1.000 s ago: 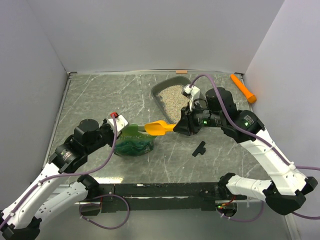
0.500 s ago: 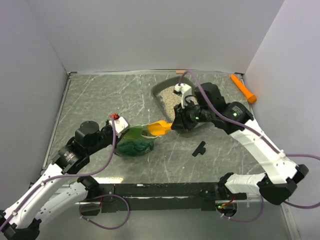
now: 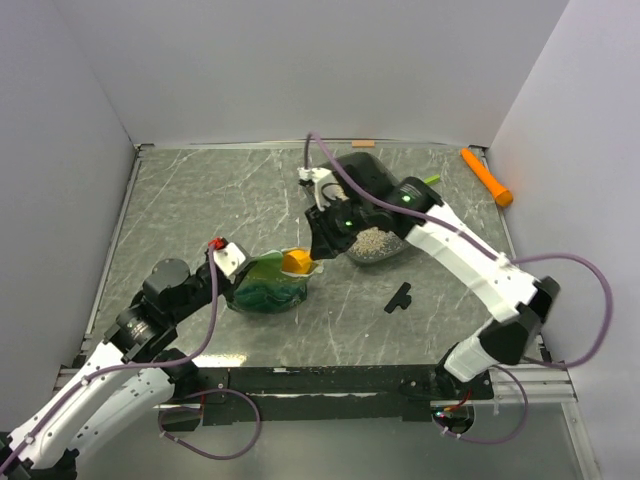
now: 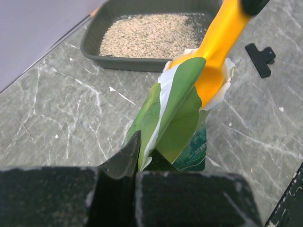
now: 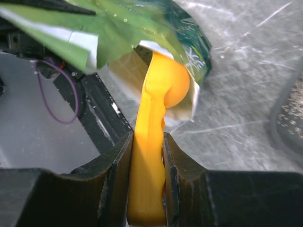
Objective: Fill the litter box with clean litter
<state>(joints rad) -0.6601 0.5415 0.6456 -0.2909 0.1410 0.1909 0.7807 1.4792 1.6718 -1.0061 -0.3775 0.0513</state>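
My left gripper (image 3: 233, 268) (image 4: 135, 158) is shut on the edge of the crinkled green bag (image 3: 266, 283) (image 4: 176, 106), holding its mouth up and open. My right gripper (image 3: 318, 248) (image 5: 147, 144) is shut on the handle of the orange-yellow scoop (image 3: 294, 262) (image 4: 220, 42) (image 5: 150, 156). The scoop's head points down inside the mouth of the green bag (image 5: 118, 26). The dark grey litter box (image 4: 94, 43) lies behind the bag, with a layer of clean litter (image 4: 156, 34) (image 3: 372, 240) in it. In the top view my right arm covers most of the litter box (image 3: 388, 258).
A black binder clip (image 3: 400, 297) (image 4: 260, 53) lies on the marble tabletop to the right of the bag. An orange stick (image 3: 486, 177) rests in the far right corner. White walls close the table on three sides.
My right arm has swung left and tipped the scoop from level above the table down into the bag's mouth. The left arm has shifted slightly, still holding the bag.
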